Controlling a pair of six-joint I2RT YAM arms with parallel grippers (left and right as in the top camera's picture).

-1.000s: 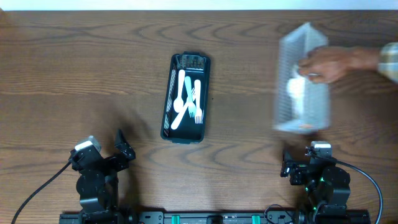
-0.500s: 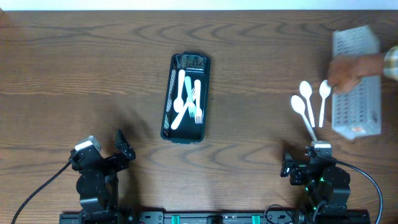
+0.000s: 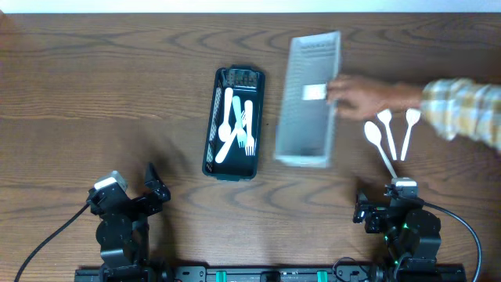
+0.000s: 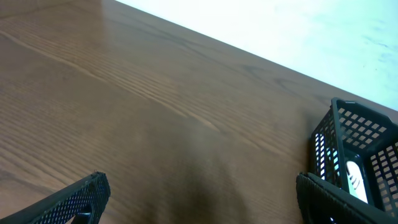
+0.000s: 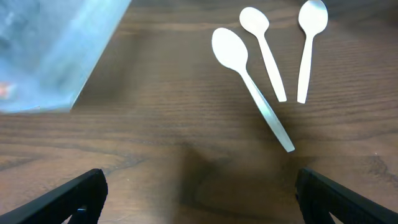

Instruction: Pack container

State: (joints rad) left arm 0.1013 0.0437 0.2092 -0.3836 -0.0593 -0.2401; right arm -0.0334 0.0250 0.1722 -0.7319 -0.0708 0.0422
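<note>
A black mesh container [image 3: 229, 174] lies at the middle of the worktop [image 3: 94, 94], its long side running from the near edge to the far edge, with white cutlery [image 3: 229, 117] inside. Just to its right, apart from it, a clear bin [image 3: 304, 129] is being moved, slightly askew. A person's hand [image 3: 360, 94], in a plaid sleeve [image 3: 462, 106], is against the bin's right wall; blur hides the grip. Three white spoons [image 3: 373, 133] lie on bare wood toward the right edge, bowls pointing to the far edge. Near the near edge, the left pincer [image 4: 202, 205] and the right pincer [image 5: 199, 199] both gape released, grasping nothing.
</note>
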